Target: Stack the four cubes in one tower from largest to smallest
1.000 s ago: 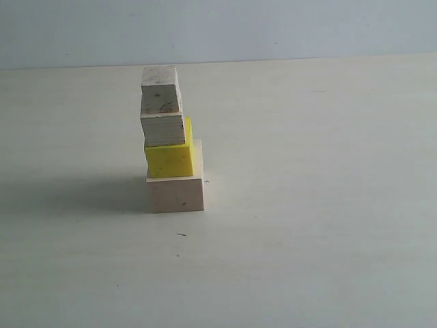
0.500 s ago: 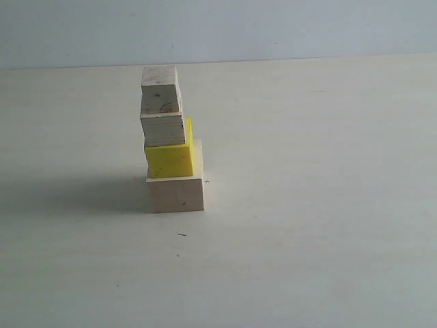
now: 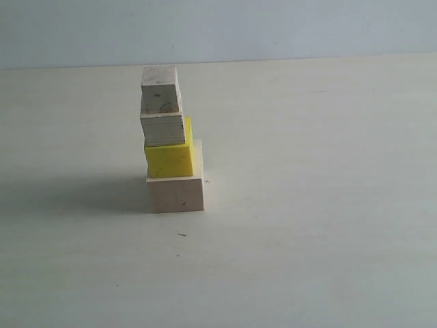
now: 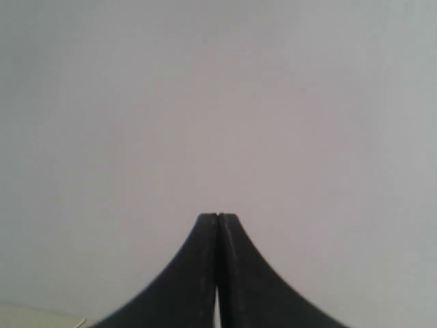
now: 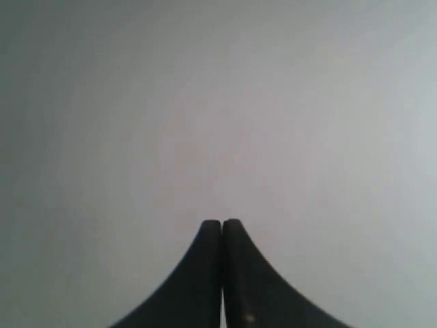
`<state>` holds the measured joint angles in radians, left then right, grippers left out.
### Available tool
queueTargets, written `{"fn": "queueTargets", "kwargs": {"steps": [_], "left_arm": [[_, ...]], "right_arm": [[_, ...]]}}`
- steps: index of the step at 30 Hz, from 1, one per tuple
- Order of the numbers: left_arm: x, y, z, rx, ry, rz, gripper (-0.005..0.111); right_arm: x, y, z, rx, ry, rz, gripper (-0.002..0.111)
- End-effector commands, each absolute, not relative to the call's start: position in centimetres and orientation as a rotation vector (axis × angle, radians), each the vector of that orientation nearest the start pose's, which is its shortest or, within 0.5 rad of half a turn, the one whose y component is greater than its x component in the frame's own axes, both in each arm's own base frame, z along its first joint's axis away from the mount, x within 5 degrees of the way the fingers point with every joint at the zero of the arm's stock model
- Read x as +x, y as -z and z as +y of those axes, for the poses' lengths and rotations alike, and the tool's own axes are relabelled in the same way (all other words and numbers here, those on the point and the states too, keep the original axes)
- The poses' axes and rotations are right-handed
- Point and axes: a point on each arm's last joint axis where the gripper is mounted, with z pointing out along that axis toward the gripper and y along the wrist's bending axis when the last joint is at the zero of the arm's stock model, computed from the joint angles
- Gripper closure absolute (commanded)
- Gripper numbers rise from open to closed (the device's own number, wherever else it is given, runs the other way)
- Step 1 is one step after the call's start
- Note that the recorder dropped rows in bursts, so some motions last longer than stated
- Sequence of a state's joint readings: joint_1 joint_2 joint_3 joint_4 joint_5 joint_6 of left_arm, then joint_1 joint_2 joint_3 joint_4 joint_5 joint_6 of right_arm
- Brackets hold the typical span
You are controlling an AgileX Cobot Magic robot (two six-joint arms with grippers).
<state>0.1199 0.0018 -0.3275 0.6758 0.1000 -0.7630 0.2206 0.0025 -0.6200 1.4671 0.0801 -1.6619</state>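
- Pale, matte worktop (image 3: 307,225) runs back to a plain grey-blue wall (image 3: 273,27), and the only thing standing on it is the tower (image 3: 171,140), left of centre in the exterior view.
- At the base sits the large pale wood cube (image 3: 175,194), flat on the worktop; as the widest, it gives the rest a footing.
- On it rests the yellow cube (image 3: 168,160), set towards the base's left edge, so a strip of the base's top shows on the right.
- Next comes the layered-edge wood cube (image 3: 162,130), and the smallest wood cube (image 3: 160,89) crowns it; both also sit leftward, roughly flush with the yellow cube's left face.
- Sizes shrink upward as the task asks, so I judge the stacking done; the one-sided alignment looks like the only weakness.
- Neither arm appears in the exterior view.
- Each wrist view shows only blank pale background: the left hand (image 4: 218,217) and the right hand (image 5: 222,223) each have their dark fingers pressed together, holding nothing, which fits arms still moving, clear of the tower.
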Motion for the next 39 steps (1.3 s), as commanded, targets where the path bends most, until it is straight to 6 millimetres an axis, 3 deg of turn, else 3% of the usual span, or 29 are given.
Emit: {"fn": "queueTargets", "kwargs": {"steps": [1,10,15,21,24,26,39], "left_arm": [[3.5,-28.8,0.8,-0.184,-0.045,1.286,0.107],[4.5,-26.0,0.8,-0.330,0.166,1.332,0.107],[5.1,-24.0,0.2,-0.235,0.170,1.349,0.107],[5.1,-22.4,-3.0,0.325,0.103,1.327,0.107],[5.3,-21.8,-2.6,0.153,0.244,1.428,0.107],[5.4,-21.8,-2.3,0.107,0.236,1.436,0.107],[5.4,-21.7,-2.2,0.087,0.228,1.440,0.107]], "right_arm": [[-1.5,-37.0,1.1,-0.262,-0.250,0.967,0.108],[2.7,-29.8,1.8,-0.247,-0.267,1.216,0.108],[4.2,-26.7,1.0,-0.102,-0.246,1.321,0.108],[4.3,-26.4,0.9,-0.069,-0.274,1.334,0.108],[4.3,-26.4,0.9,-0.071,-0.275,1.335,0.108],[4.3,-26.4,1.1,-0.088,-0.288,1.336,0.108],[4.3,-26.3,1.3,-0.074,-0.338,1.341,0.108]]}}
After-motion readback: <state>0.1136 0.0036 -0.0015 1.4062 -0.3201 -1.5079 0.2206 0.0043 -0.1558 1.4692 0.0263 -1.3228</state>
